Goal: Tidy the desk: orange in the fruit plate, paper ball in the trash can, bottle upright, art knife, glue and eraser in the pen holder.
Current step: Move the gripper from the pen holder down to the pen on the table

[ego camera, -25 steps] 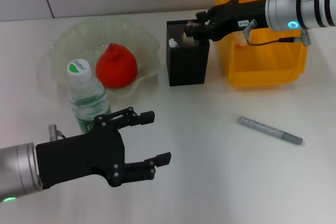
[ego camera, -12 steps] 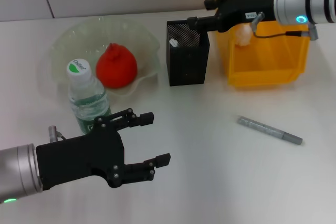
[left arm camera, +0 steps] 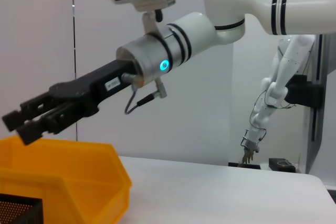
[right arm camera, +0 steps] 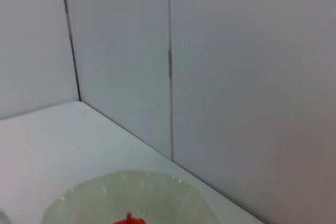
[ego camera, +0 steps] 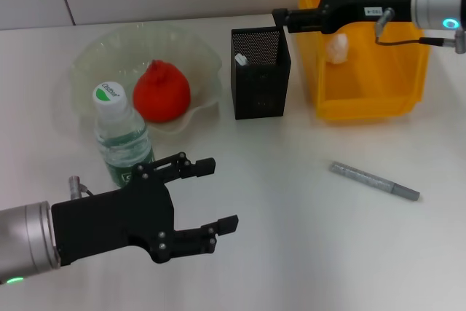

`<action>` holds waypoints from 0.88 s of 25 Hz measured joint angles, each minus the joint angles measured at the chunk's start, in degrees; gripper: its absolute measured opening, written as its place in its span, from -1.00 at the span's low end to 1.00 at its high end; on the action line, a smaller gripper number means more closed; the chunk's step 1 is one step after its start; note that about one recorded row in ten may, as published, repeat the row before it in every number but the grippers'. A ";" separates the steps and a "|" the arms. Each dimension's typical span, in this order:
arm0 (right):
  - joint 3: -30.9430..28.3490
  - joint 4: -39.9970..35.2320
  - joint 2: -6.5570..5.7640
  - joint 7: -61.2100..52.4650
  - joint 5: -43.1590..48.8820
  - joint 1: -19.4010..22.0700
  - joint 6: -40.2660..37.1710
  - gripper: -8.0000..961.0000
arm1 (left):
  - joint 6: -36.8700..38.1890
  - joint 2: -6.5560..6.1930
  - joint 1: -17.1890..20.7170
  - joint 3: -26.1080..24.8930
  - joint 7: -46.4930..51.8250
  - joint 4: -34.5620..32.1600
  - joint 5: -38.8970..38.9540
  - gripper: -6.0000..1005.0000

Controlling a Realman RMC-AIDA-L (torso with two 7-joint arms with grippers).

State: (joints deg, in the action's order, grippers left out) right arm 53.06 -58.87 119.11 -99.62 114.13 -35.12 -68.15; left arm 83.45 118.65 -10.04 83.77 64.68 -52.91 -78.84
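The orange lies in the pale-green fruit plate; both also show in the right wrist view, plate and orange. The bottle stands upright in front of the plate. The black mesh pen holder has a small white item inside. The paper ball lies in the yellow trash can. The grey art knife lies on the desk at the right. My right gripper is open and empty above the holder's far right corner. My left gripper is open and empty at the near left. The eraser is hidden.
The white desk runs to a wall at the back. The left wrist view shows the right gripper above the trash can and a corner of the pen holder.
My right gripper has risen from the pen holder's mouth and pulled back to the right, toward the trash can. The pale thing it held is gone from it. My left arm has not moved.
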 joint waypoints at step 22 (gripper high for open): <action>6.40 -19.41 0.33 -0.32 -2.11 16.72 -11.55 0.59 | 0.28 -0.39 0.49 -0.26 -0.70 -0.25 -0.43 0.60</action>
State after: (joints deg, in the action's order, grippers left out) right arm 59.46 -78.28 119.44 -99.94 112.02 -18.40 -79.70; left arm 83.73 118.27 -9.55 83.51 63.98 -53.16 -79.26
